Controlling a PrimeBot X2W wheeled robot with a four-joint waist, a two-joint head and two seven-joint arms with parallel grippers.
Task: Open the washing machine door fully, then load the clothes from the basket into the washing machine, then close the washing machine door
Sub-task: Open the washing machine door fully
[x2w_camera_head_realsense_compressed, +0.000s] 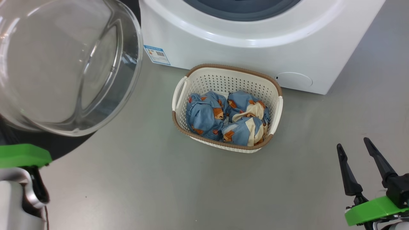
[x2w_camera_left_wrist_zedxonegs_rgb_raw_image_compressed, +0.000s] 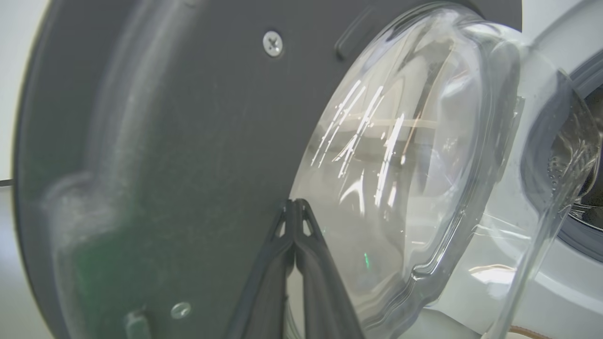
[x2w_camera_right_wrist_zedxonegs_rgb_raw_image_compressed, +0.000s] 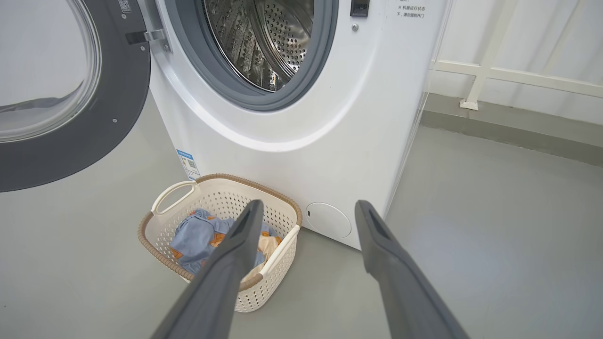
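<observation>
The washing machine door (x2w_camera_head_realsense_compressed: 60, 64) stands swung open at the upper left of the head view, its glass bowl bulging toward me; its dark inner rim (x2w_camera_right_wrist_zedxonegs_rgb_raw_image_compressed: 70, 141) shows in the right wrist view. My left gripper (x2w_camera_left_wrist_zedxonegs_rgb_raw_image_compressed: 294, 207) is shut, its tips close against the door's (x2w_camera_left_wrist_zedxonegs_rgb_raw_image_compressed: 188, 141) inner face beside the glass. The washing machine (x2w_camera_head_realsense_compressed: 255, 38) stands white behind the basket (x2w_camera_head_realsense_compressed: 274, 108), its steel drum (x2w_camera_right_wrist_zedxonegs_rgb_raw_image_compressed: 264, 42) visible. Blue bear-print clothes (x2w_camera_head_realsense_compressed: 223, 116) fill the basket. My right gripper (x2w_camera_head_realsense_compressed: 354, 147) hovers open at the lower right, away from the basket.
Grey floor (x2w_camera_head_realsense_compressed: 143, 179) lies all around. A blue energy label (x2w_camera_head_realsense_compressed: 156, 55) and a round filter cap (x2w_camera_head_realsense_compressed: 294, 80) mark the washer's front. A white railing and wall (x2w_camera_right_wrist_zedxonegs_rgb_raw_image_compressed: 518, 70) stand to the washer's right.
</observation>
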